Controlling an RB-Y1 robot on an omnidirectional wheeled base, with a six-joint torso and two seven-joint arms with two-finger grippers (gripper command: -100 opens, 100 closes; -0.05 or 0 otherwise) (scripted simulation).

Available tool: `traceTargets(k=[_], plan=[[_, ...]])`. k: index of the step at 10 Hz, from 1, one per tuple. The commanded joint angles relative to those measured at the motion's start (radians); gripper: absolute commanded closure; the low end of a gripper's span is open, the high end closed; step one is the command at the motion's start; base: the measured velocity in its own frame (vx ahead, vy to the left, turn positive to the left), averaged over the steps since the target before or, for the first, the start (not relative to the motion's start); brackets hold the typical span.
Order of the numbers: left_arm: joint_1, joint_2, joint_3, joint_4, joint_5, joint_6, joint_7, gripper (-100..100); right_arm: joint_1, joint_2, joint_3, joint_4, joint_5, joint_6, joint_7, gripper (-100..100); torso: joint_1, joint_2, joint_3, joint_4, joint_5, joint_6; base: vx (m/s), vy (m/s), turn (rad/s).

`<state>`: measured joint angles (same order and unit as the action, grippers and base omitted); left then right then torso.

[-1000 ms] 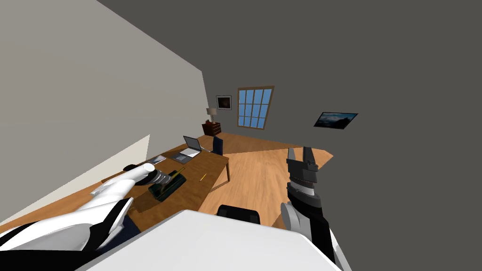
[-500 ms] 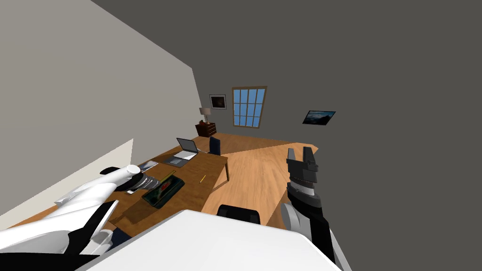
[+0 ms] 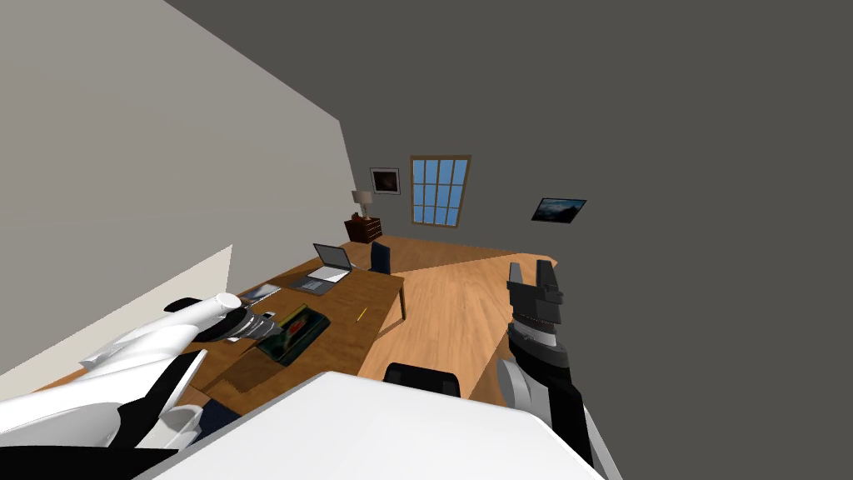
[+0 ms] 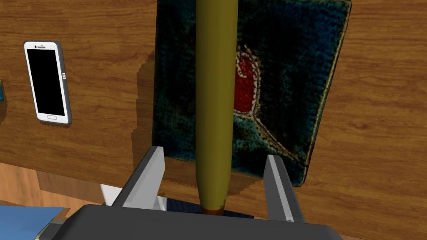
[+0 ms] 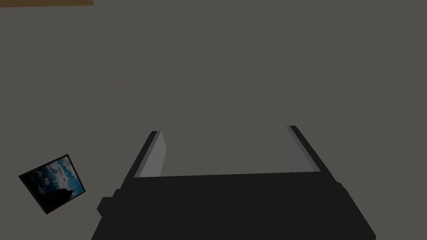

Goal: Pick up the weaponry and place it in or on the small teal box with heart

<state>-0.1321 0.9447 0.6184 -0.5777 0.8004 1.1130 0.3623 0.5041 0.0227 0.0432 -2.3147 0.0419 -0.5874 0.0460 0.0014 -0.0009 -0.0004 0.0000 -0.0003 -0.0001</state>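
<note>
A long olive shell (image 4: 216, 83), the weaponry, lies lengthwise over the dark teal box (image 4: 292, 62) with a red heart on its lid. Its tapered end reaches back to my left gripper (image 4: 214, 154). That gripper is open: both fingers (image 4: 152, 171) stand clear of the shell's sides. In the head view the box (image 3: 296, 337) sits on the wooden desk (image 3: 375, 292) with the shell (image 3: 293, 316) on top, and the left gripper (image 3: 263, 323) is at its near-left edge. My right gripper (image 3: 533, 268) is raised off to the right, open (image 5: 225, 150) and holding nothing.
A white phone (image 4: 46, 81) lies on the desk beside the box. Farther along the desk are an open laptop (image 3: 326, 268) and a yellow pencil (image 3: 360, 314). A dark chair (image 3: 423, 379) stands at the desk's near side, another (image 3: 381, 257) at its far end.
My head view has swung, shifting the room left. My left hand has drawn back from above the box to its near-left edge. The right arm has not moved.
</note>
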Motion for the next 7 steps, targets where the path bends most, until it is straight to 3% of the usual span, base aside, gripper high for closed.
traceTargets(k=[1, 4, 5, 6, 7], plan=[[0.0, 0.0, 0.0, 0.0, 0.0, 0.0, 0.0, -100, 0.0, 0.0, 0.0, 0.0, 0.0, 0.0, 0.0, 0, 0.0, 0.0, 0.0, 0.0, 0.0, 0.0, 0.0, 0.0, 0.0], [0.0, 0.0, 0.0, 0.0, 0.0, 0.0, 0.0, -100, 0.0, 0.0, 0.0, 0.0, 0.0, 0.0, 0.0, 0, -0.001, -0.001, -0.001, 0.0, 0.0, 0.0, 0.0, 0.0, 0.0], [0.0, 0.0, 0.0, 0.0, 0.0, 0.0, 0.0, 0, 0.0, 0.0, 0.0, 0.0, 0.0, 0.0, 0.0, 0, -0.001, -0.001, -0.001, 0.0, 0.0, 0.0, 0.0, 0.0, 0.0], [0.002, 0.025, 0.005, -0.025, 0.005, 0.041, 0.011, -100, 0.0, 0.0, 0.0, 0.0, 0.0, 0.0, 0.0, 0, -0.001, -0.001, -0.001, 0.0, 0.0, 0.0, 0.0, -0.018, 0.019], [0.003, 0.042, 0.008, -0.042, 0.009, 0.068, 0.019, -100, 0.0, 0.0, 0.0, 0.0, 0.0, 0.0, 0.0, 0, -0.002, -0.001, 0.0, 0.0, -0.001, 0.0, 0.004, -0.036, 0.038]])
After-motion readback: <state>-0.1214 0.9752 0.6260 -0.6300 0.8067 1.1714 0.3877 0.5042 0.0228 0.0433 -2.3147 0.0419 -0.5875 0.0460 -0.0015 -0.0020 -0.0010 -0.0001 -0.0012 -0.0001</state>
